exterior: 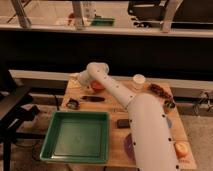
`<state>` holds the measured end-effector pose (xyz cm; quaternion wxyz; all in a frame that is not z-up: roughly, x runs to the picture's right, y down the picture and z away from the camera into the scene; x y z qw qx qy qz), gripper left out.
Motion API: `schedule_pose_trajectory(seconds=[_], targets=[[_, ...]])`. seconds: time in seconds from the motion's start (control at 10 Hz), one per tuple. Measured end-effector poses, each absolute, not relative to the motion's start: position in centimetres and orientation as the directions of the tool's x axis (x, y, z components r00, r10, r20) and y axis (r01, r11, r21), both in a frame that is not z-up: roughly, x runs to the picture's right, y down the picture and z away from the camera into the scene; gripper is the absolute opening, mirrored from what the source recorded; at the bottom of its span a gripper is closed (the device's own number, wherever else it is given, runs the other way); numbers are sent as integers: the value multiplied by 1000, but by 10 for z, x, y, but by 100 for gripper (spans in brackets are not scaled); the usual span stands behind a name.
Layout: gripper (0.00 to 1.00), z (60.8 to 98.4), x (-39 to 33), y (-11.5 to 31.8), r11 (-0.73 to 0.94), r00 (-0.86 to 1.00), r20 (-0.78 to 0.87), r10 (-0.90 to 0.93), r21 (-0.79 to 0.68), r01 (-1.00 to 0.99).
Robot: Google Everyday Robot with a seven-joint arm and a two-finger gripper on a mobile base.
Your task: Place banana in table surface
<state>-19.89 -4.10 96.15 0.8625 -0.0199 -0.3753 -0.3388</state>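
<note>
One tool [79, 79] reaches over the far-left corner of the desk [115, 150], and I cannot tell what it holds; the banana is not visible, perhaps hidden at that tool. Left to right sit a green tray [78, 136], a dark stick-like object [93, 98], and a white cup [138, 81]. Released so close to the edge, the fruit could roll off, or land on the stick.

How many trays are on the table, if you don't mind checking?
1: the green tray at the table's front left. The arm may hide others; the gripper is at the far-left edge.
</note>
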Motion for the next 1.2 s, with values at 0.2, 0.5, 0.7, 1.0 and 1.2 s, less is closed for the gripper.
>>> schedule_pose_trajectory(seconds=[0.2, 0.5, 0.7, 1.0, 1.2], targets=[[80, 967, -215, -44, 757, 469, 680, -564, 198, 623], [80, 983, -215, -49, 753, 487, 709, -510, 94, 652], [80, 986, -217, -47, 752, 498, 726, -475, 40, 658], [80, 985, -215, -43, 769, 518, 737, -435, 6, 639], [80, 984, -206, -47, 803, 559, 725, -403, -13, 596]])
